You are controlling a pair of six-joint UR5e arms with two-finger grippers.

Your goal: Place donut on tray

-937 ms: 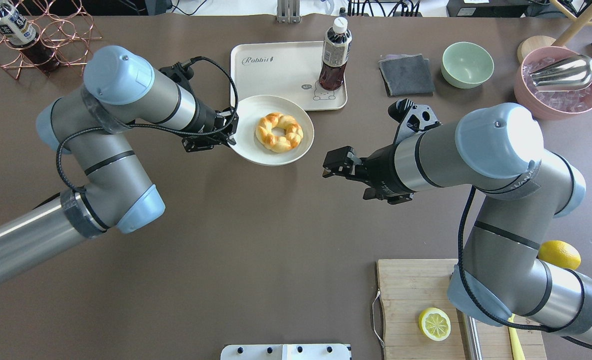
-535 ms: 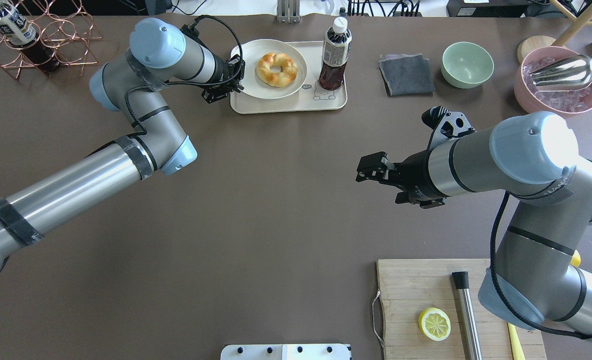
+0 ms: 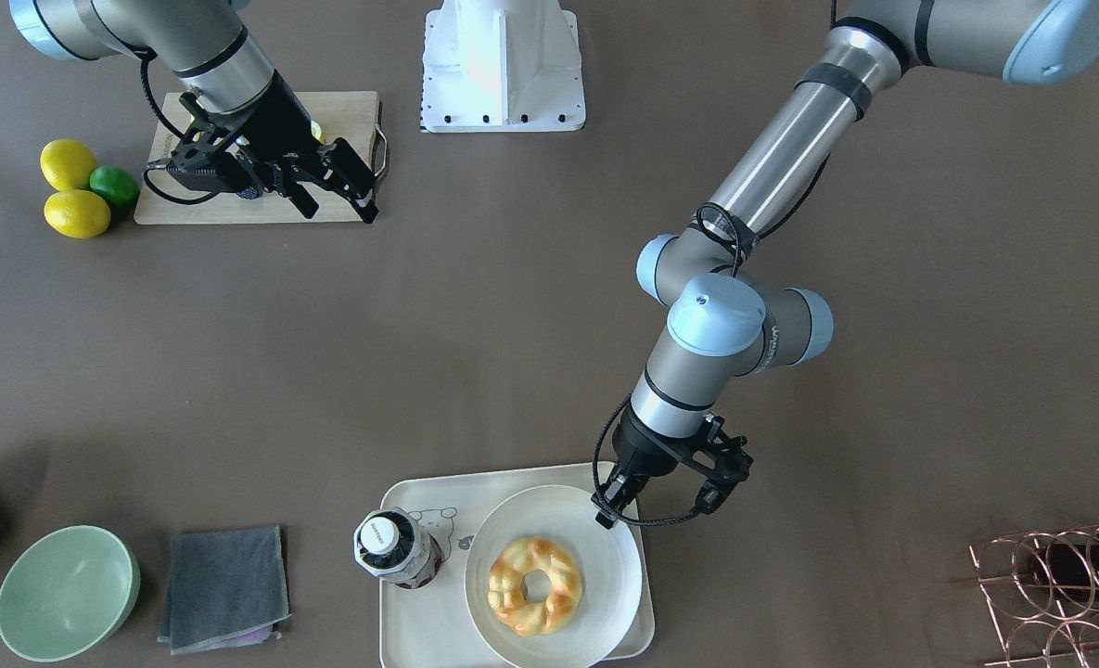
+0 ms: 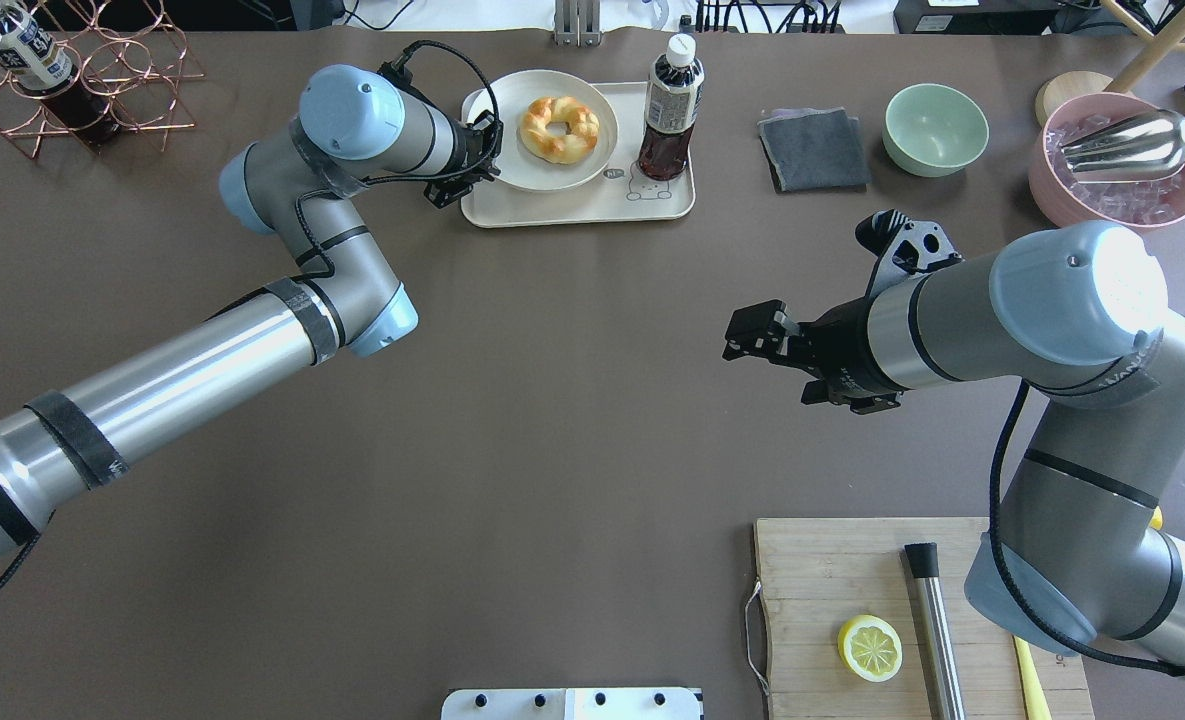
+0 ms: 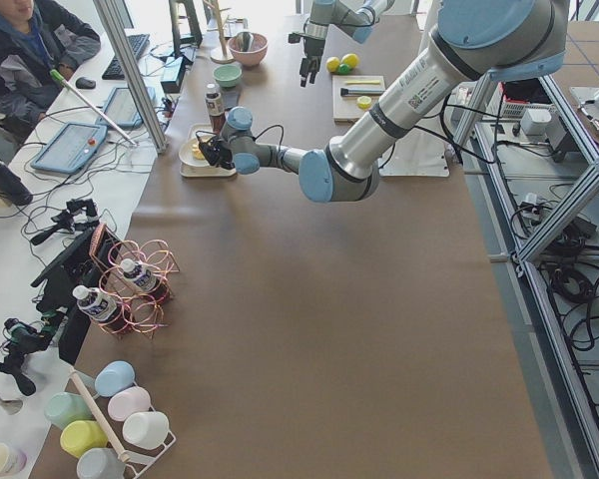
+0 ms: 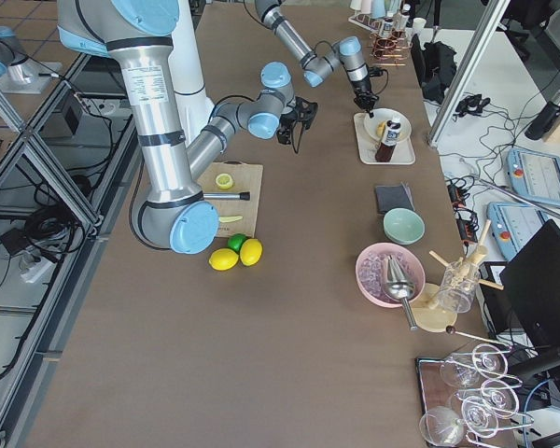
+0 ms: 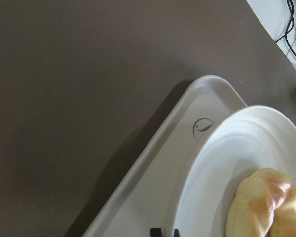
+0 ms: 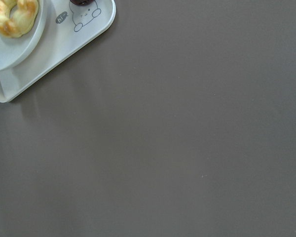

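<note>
Robotics laboratory. Two industrial arms share a white base (image 3: 503,65) at the near edge of a brown-covered desk (image 4: 552,400), which is flanked by aluminium frame struts (image 5: 135,75) and loose cables (image 5: 569,279). Beyond the desk's far edge an operator (image 5: 20,50) sits by a keyboard (image 5: 130,55) and teach pendants (image 6: 539,173).

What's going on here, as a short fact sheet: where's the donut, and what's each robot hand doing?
donut: on the plate
plate: on the tray, beside the bottle
left gripper: shut on the plate's rim
right gripper: open, empty, over bare table
task: donut is on the tray by way of the plate; plate not yet released
</note>
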